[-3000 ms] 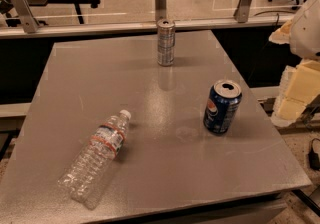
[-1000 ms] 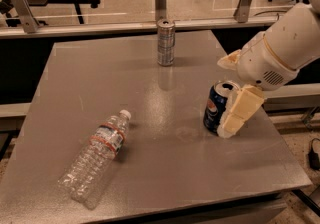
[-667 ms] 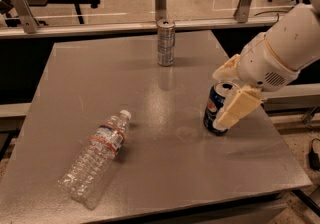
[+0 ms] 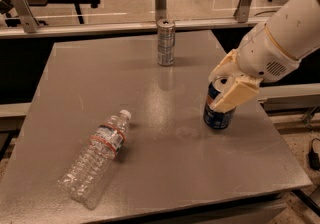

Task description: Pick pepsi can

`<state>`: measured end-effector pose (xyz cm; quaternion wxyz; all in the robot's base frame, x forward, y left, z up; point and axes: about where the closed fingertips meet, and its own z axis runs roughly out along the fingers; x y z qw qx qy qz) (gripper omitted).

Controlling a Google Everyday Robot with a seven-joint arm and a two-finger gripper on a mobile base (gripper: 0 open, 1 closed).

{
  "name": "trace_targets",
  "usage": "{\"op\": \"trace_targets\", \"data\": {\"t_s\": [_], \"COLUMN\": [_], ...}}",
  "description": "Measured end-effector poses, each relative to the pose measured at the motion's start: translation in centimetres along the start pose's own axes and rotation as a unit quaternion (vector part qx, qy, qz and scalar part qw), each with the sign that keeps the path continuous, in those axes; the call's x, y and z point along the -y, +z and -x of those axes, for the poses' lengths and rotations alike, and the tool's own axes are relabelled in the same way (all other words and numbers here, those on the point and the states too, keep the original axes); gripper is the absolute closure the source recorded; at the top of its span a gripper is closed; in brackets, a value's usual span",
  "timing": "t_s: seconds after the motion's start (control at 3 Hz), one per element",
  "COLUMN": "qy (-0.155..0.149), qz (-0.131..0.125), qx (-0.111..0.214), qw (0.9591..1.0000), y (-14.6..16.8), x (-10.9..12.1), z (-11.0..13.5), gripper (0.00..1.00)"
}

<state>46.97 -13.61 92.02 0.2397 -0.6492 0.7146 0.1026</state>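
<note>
Pepsi can: upright on counter, not yet lifted. Claw: at can's top, apart, straddling it. Done: reach. Left: clamp, lift.

Plastic end effector, at metal pepsi can

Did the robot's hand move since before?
Yes. The gripper moved left, from beyond the table's right edge onto the pepsi can, nearer the slim silver can.
</note>
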Motion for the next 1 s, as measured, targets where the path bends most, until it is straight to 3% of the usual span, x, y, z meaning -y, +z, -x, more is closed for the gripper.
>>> {"op": "trace_targets", "data": {"t_s": [0.33, 0.67, 1.0], "qy": [-0.005, -0.018, -0.018], "qz": [0.01, 0.022, 0.022], "qx": [0.021, 0.055, 0.055], "qw": [0.9997, 0.9981, 0.9981], "y": [-2.2, -6.2, -6.2], "x": [2.0, 3.5, 3.5], "z": [1.5, 4.1, 4.1], "gripper": [0.99, 1.0, 1.0]}}
